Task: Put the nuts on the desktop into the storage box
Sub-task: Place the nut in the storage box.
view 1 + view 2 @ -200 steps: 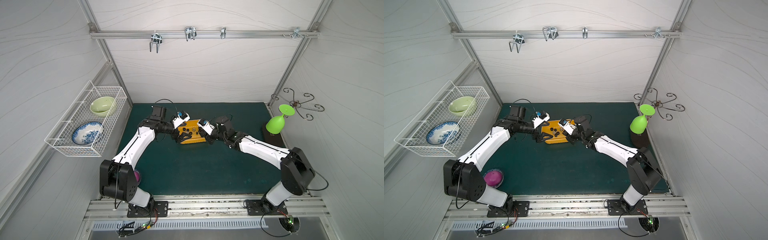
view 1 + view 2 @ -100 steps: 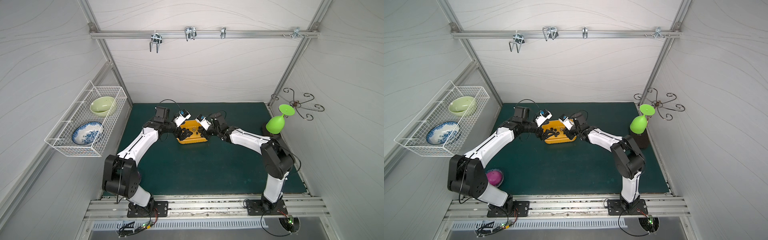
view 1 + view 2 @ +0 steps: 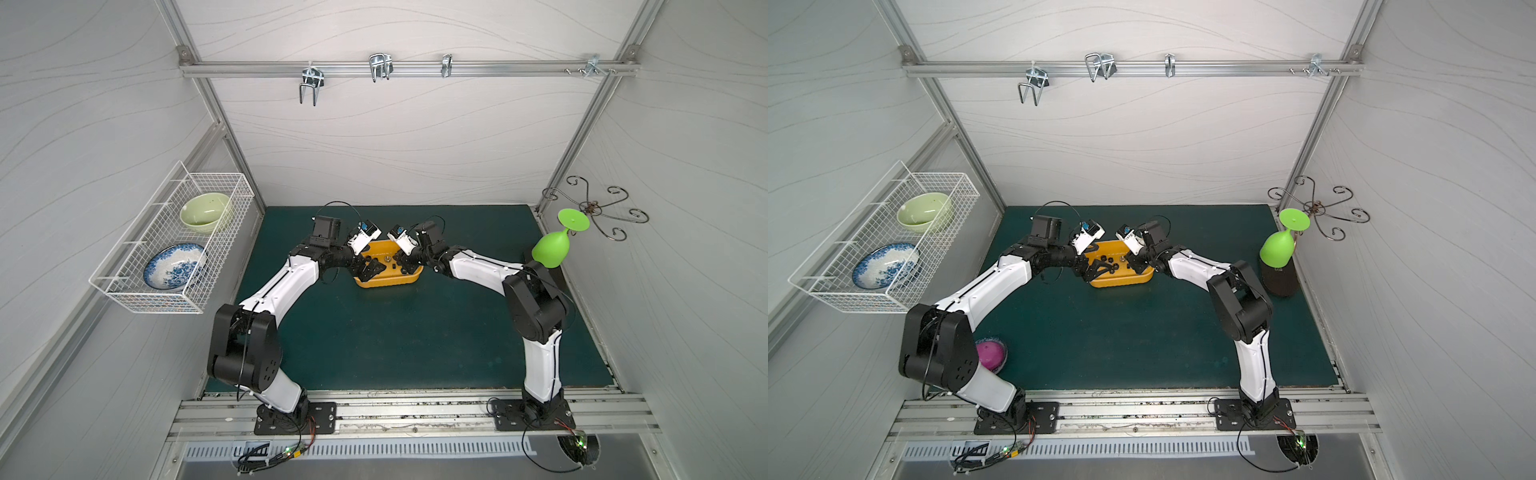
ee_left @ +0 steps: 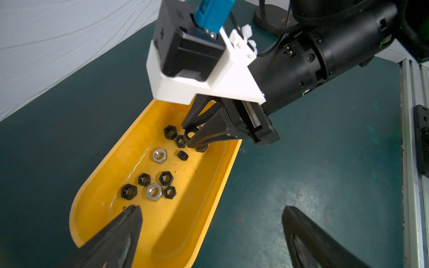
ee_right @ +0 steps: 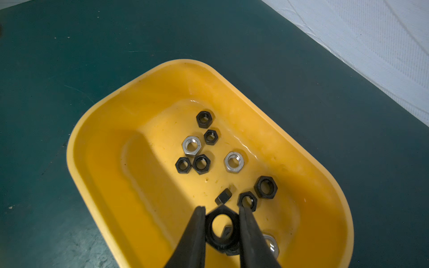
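Pinching a black nut (image 5: 220, 244), right hand (image 5: 222, 210) over the storage box (image 5: 104, 130), left hand (image 4: 210, 208) spread wide.

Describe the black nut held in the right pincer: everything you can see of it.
The held nut is black, hexagonal and metal-looking, with a dull finish and a wide round centre hole. The right pincer clamps it by two opposite sides, with the hole facing the wrist camera. It hangs inside the yellow storage box, apparently above the floor and over other nuts. Whether it touches anything below cannot be told.
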Controlling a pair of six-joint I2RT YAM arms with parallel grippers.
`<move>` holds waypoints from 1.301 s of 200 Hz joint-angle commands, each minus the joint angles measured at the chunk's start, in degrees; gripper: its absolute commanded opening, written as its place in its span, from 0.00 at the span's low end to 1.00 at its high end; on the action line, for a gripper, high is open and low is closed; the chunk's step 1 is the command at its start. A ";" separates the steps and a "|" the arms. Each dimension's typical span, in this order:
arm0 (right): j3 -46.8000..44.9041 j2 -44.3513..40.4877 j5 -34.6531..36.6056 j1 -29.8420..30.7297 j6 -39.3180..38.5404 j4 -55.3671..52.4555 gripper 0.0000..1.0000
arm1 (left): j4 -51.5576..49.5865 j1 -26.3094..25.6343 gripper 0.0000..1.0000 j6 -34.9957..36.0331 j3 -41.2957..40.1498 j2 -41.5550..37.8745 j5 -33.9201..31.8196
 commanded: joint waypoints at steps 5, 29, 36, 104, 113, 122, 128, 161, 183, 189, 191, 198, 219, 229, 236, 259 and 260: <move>2.37 1.92 1.06 -0.88 0.06 -3.00 0.17 | 1.46 -0.26 0.98 0.12 0.14 0.88 -0.41; 4.27 3.41 1.64 -0.89 -0.10 -4.69 0.17 | 1.09 -0.26 0.99 0.60 0.16 0.81 -0.78; 4.79 3.88 1.65 -0.89 0.25 -4.98 0.17 | 1.07 -0.26 0.99 0.69 0.19 0.77 -0.86; 10.72 9.62 5.23 -0.41 4.34 -7.08 0.17 | 0.58 -0.17 0.99 1.35 -0.34 0.39 -2.35; 11.62 10.26 5.07 -0.27 4.68 -7.73 0.17 | 0.52 -0.19 0.99 1.48 -0.33 0.34 -2.44; 12.60 11.05 4.64 -0.25 5.15 -8.36 0.17 | 0.35 -0.17 0.99 1.72 -0.32 0.30 -2.53; 13.21 11.51 4.02 -0.27 5.18 -8.95 0.17 | 0.24 -0.17 0.99 1.88 -0.26 0.25 -2.53; 15.17 13.05 1.09 -0.12 8.33 -10.70 0.17 | -0.28 -0.15 0.99 2.44 -0.32 0.12 -3.15; 16.31 14.14 0.93 -0.22 8.70 -12.40 0.17 | -0.42 -0.12 0.99 2.85 -0.33 0.03 -3.41; 17.06 14.66 0.72 -0.21 8.70 -13.36 0.17 | -0.52 -0.09 0.99 2.89 -0.34 0.03 -3.42; 17.24 14.82 0.70 -0.22 8.63 -13.70 0.17 | -0.49 -0.08 0.99 2.96 -0.34 0.03 -3.39; 18.10 15.45 0.59 -0.25 8.70 -14.93 0.17 | -0.62 -0.08 0.99 3.06 -0.33 -0.01 -3.41; 18.84 16.23 0.26 -0.06 8.71 -16.20 0.18 | -0.62 -0.12 0.99 3.15 -0.17 0.08 -3.39; 18.77 16.23 0.32 0.04 8.70 -15.99 0.18 | -0.61 -0.09 0.99 3.05 -0.23 0.09 -3.41; 18.81 16.23 0.61 0.09 8.70 -16.11 0.18 | -0.65 -0.10 0.99 3.07 -0.08 0.16 -3.42; 19.67 16.57 2.12 0.09 8.92 -17.59 0.18 | -0.70 -0.09 0.99 3.15 -0.18 0.03 -3.41; 19.69 16.57 2.14 0.10 8.90 -17.62 0.18 | -0.74 -0.13 0.99 3.15 -0.17 0.03 -3.41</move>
